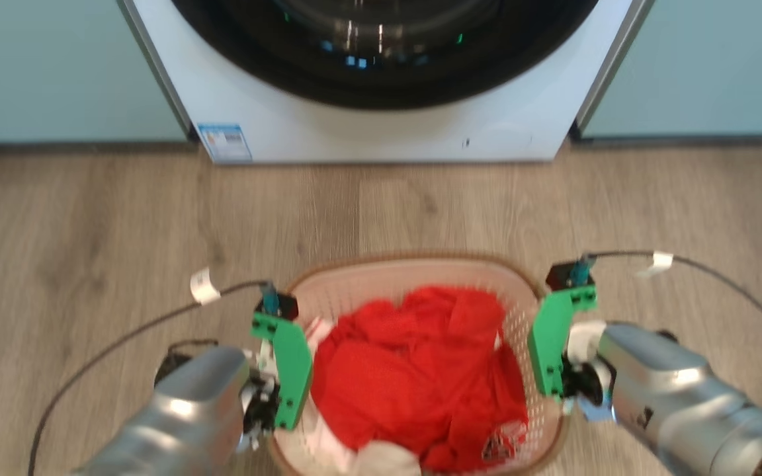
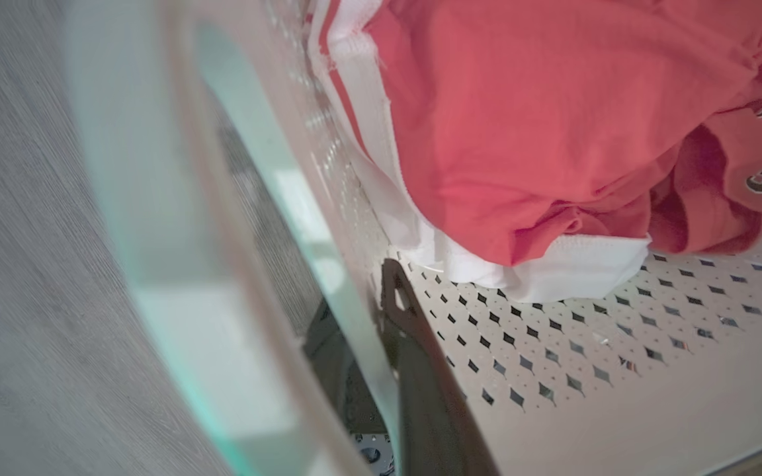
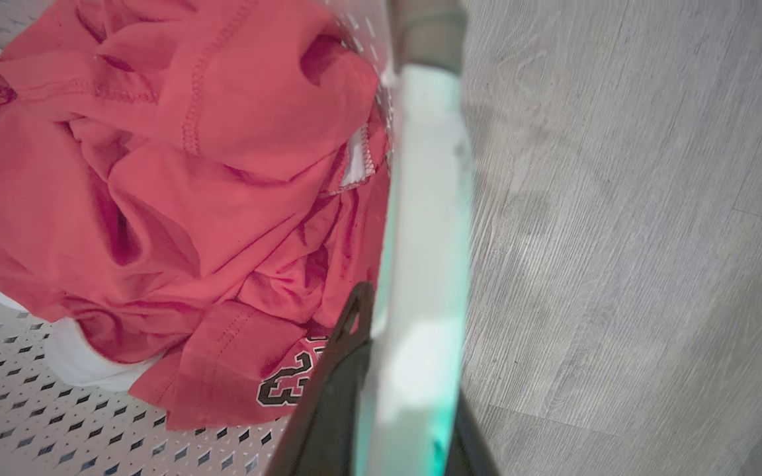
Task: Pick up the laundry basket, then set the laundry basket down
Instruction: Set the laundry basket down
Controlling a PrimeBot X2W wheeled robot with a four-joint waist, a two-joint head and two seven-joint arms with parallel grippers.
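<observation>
Laundry basket (image 1: 414,271) is over the wood floor (image 1: 90,225), straight out from the front of the washing machine (image 1: 381,125) and well apart from it, closer to the robot's edge of the floor than to the machine. Honestly can't tell whether its base is touching the floor or hanging just above it. It's stuffed with crumpled red clothes (image 1: 421,377), with a bit of white fabric (image 2: 553,271) poking out underneath, and one red piece has a dark number printed on it (image 3: 285,387). The left gripper (image 1: 275,403) is on the basket's left side and the right gripper (image 1: 556,377) is on its right side, both with those green brackets sticking up beside the brown rim. From the left wrist camera you can see one dark finger (image 2: 421,383) inside against the perforated wall, and the other one shows as a dark shape through the pale handle on the outside, so that gripper is pinched onto the basket's side. Same deal on the right wrist camera: one finger (image 3: 335,396) sits inside right beside the red clothes, the other is outside the pale band, so it's clamped on too. A thin black cable (image 1: 123,337) trails off each wrist across the floor.
</observation>
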